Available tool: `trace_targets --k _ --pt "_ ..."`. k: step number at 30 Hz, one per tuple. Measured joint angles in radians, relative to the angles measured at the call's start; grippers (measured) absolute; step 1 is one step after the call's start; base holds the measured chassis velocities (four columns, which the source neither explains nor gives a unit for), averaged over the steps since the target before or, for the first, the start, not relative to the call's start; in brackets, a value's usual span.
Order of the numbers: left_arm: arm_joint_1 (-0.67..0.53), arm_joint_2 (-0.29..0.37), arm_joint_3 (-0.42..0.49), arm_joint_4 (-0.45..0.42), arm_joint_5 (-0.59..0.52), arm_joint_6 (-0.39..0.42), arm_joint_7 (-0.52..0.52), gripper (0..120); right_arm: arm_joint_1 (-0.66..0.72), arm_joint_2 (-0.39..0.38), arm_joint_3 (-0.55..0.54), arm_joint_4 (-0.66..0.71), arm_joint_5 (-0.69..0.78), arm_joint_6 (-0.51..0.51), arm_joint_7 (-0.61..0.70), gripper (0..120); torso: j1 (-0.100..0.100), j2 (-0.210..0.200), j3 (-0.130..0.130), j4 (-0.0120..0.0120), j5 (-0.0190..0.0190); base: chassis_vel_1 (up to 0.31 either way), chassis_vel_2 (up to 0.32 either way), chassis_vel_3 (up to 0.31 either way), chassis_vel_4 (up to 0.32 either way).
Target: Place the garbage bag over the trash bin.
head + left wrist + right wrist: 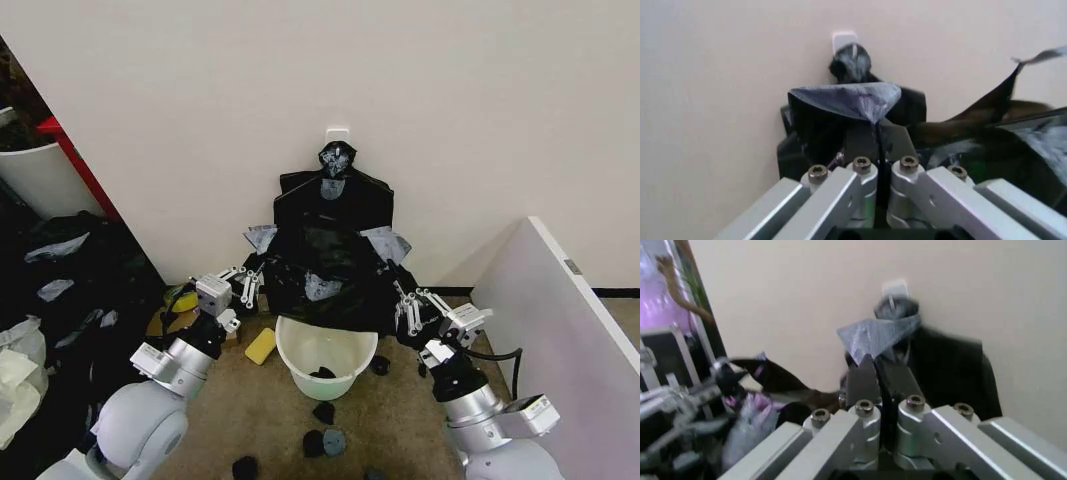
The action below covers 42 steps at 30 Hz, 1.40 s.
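Crinkly black garbage bag (325,270) stretched above white trash bin (325,355), left gripper (247,283) and right gripper (408,308) jaws seemingly clamped on its corners

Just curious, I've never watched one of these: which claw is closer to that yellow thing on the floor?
Left. The left claw, shut on the garbage bag, hangs high above the yellow thing. The right claw grips the bag's other side, across the trash bin.
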State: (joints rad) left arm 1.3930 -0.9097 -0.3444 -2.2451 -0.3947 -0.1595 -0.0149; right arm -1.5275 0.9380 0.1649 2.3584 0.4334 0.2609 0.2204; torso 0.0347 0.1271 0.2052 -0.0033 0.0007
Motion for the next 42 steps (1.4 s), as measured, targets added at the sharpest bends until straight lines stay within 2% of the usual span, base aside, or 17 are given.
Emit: trace_targets --k 10,15,23,29,34,35,38,42 --pt "0.02 -0.046 0.035 0.102 0.126 -0.031 0.015 0 0.042 0.039 -0.054 -0.176 0.005 -0.005 -0.007 0 0.0 0.0 0.0 0.0 0.0001 0.0 0.0 0.0 0.0" --pt "0.018 -0.083 0.048 0.146 0.132 -0.049 0.024 0 0.066 0.052 -0.06 -0.23 -0.004 -0.001 -0.014 0 0.0 0.0 0.0 0.0 0.0 0.0 0.0 0.0 0.0" --pt "0.021 -0.159 0.076 0.208 0.141 -0.076 0.037 0 0.079 0.046 -0.046 -0.25 -0.016 -0.008 -0.002 0 0.0 0.0 0.0 0.0 0.0001 0.0 0.0 0.0 0.0" --pt "0.047 -0.159 0.124 0.224 0.193 -0.073 0.016 0 0.041 0.028 -0.09 -0.231 -0.029 -0.066 0.067 0 0.0 0.0 0.0 0.0 0.0 0.0 0.0 0.0 0.0" --pt "0.078 -0.106 0.199 0.188 0.17 0.012 -0.052 0 0.021 -0.002 -0.161 -0.164 0.007 -0.208 0.209 0 0.0 0.0 0.0 -0.0001 0.0001 0.0 0.0 0.0 0.0" --pt "0.078 -0.106 0.199 0.188 0.17 0.012 -0.052 0 0.021 -0.002 -0.161 -0.164 0.007 -0.208 0.209 0 0.0 0.0 0.0 -0.0001 0.0001 0.0 0.0 0.0 0.0" --pt "0.105 -0.043 0.238 0.119 0.098 0.127 -0.128 0 0.014 -0.026 -0.196 -0.101 0.065 -0.31 0.281 0 0.0 0.0 0.0 0.0001 -0.0001 0.0 0.0 0.0 0.0" --pt "0.124 0.034 0.245 0.012 -0.008 0.304 -0.252 0 0.006 -0.059 -0.214 -0.025 0.149 -0.435 0.369 0 0.0 0.0 0.0 0.0 -0.0001 0.0 0.0 0.0 0.0"
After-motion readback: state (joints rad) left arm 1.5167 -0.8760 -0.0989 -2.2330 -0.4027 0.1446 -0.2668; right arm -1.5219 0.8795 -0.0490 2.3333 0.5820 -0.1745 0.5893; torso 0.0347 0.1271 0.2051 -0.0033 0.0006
